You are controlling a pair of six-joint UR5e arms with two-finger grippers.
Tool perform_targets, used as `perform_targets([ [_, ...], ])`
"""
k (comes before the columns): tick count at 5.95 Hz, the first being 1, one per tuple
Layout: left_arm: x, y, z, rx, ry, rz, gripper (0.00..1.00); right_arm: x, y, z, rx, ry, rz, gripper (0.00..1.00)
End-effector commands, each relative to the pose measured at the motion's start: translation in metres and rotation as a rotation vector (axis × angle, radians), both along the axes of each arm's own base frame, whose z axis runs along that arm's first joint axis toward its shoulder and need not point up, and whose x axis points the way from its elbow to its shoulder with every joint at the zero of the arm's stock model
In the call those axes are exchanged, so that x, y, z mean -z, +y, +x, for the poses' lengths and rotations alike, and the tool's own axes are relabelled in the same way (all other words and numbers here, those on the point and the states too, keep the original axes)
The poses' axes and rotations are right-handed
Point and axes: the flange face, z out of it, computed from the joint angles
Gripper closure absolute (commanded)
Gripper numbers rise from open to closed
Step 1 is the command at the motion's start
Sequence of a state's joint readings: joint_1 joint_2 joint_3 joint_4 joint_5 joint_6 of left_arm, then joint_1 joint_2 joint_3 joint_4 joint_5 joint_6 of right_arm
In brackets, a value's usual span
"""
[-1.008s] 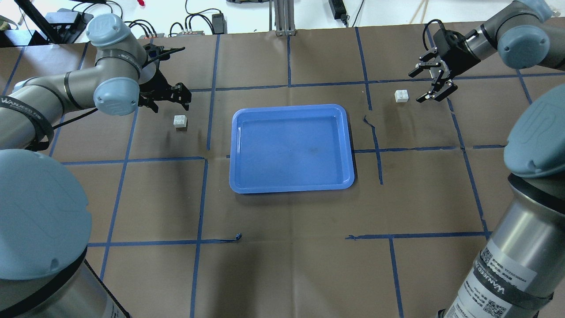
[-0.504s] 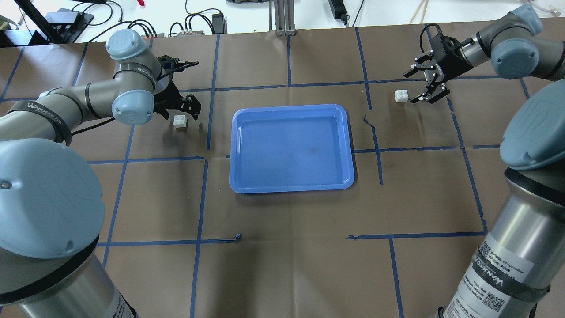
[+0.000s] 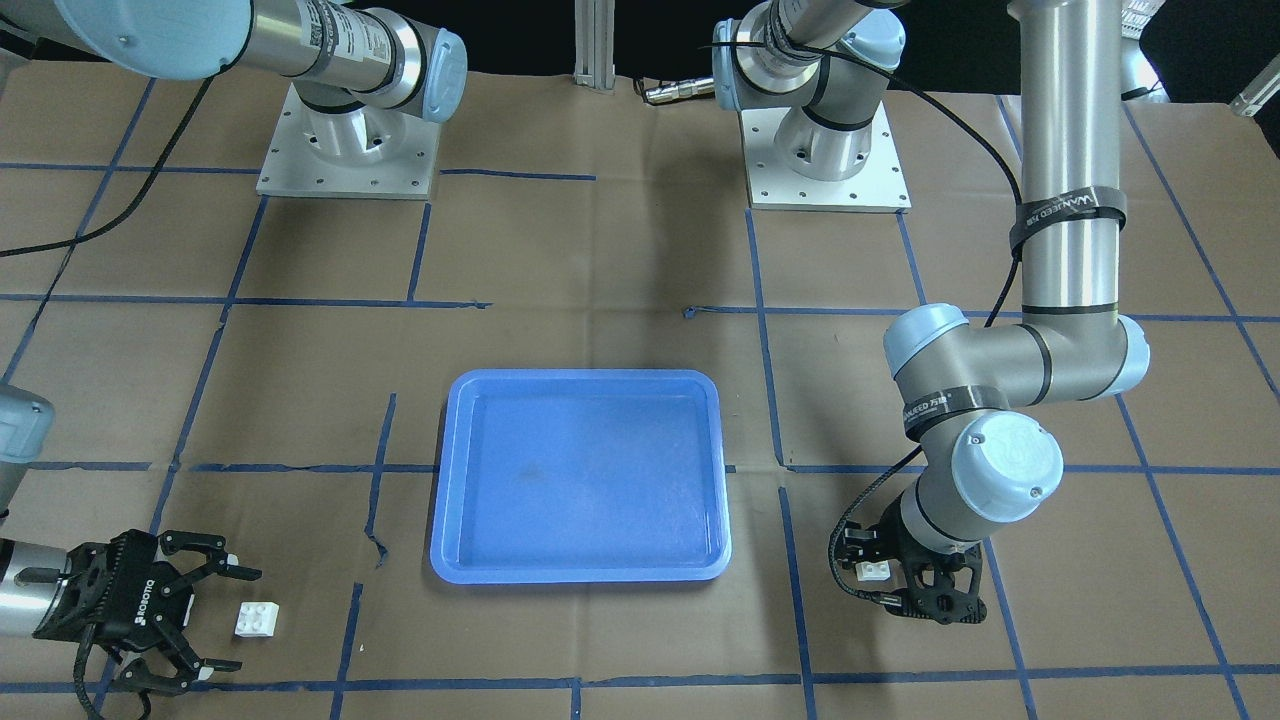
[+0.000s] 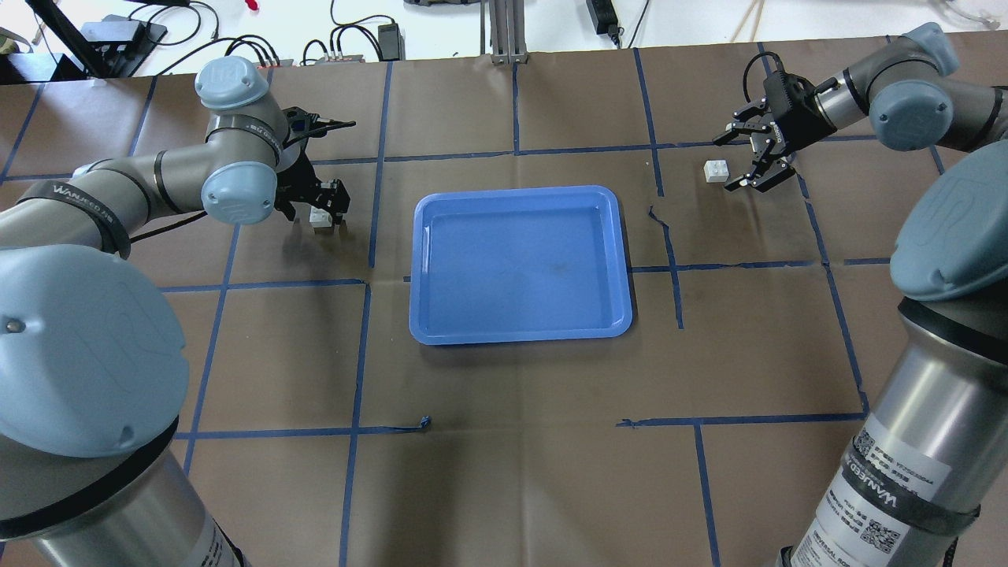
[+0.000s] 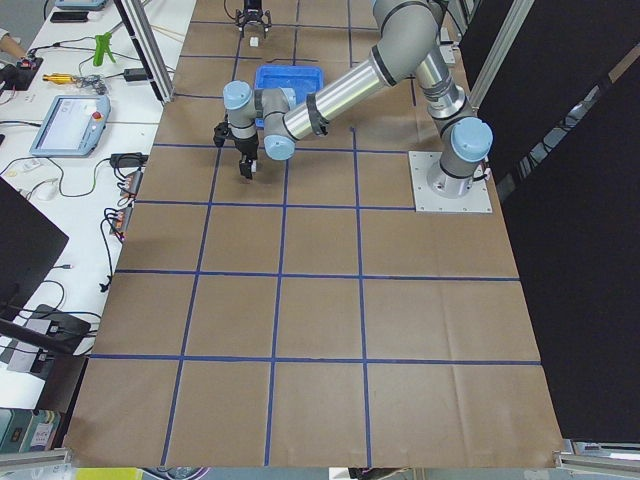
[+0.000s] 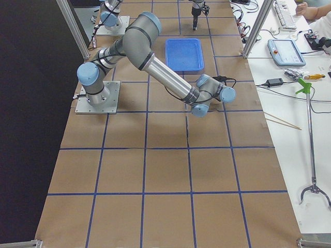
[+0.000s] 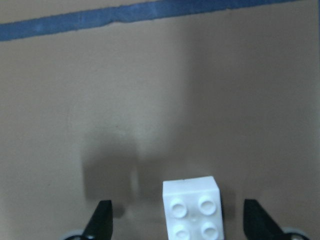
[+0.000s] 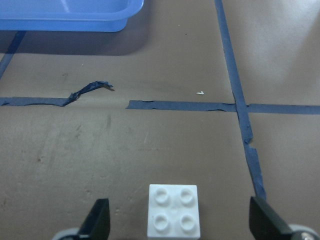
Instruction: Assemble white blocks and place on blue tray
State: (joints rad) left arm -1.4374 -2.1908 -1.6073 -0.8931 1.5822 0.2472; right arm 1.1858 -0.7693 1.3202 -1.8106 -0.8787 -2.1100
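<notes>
Now each white block is bracketed, ungripped, on the surface (image 4: pixel 512 472): left block (image 7: pixel 191 207) between spread left fingers (image 7: pixel 102 222) at ten o'clock of the tray (image 4: pixel 520 191), right block (image 8: pixel 174 210) between spread right fingers (image 8: pixel 98 220) at two o'clock.

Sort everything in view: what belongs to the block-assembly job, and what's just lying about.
For the job: left white block, straddled by the open left gripper; right white block, straddled by the open right gripper; blue tray.
Lying about: cables beyond the table's far edge; tablet and green tool off its side.
</notes>
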Motion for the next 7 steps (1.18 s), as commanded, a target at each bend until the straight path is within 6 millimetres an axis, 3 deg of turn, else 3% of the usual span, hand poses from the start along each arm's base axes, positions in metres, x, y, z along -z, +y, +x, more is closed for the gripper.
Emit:
perform_targets([
  [1,-0.005,-0.001,-0.008,0.000,0.077,-0.018,0.72,0.000,0.000,0.001,0.001,-0.015,-0.008,0.17],
  [3,-0.037,0.000,-0.016,0.021,0.065,-0.053,0.78,0.001,0.000,0.001,-0.001,-0.006,-0.003,0.17],
  [4,-0.061,0.013,-0.038,0.075,0.066,-0.026,0.78,0.003,0.001,0.000,-0.005,0.008,0.005,0.17],
  [5,-0.110,0.036,-0.104,0.369,0.049,-0.092,0.78,0.005,0.002,-0.002,-0.011,0.024,0.013,0.17],
  [6,-0.139,0.057,-0.146,0.491,0.041,-0.124,0.78,0.005,0.002,-0.002,-0.011,0.024,0.013,0.24],
  [7,-0.141,0.075,-0.176,0.673,0.053,-0.106,0.78,0.004,0.002,-0.002,-0.011,0.026,0.013,0.40],
])
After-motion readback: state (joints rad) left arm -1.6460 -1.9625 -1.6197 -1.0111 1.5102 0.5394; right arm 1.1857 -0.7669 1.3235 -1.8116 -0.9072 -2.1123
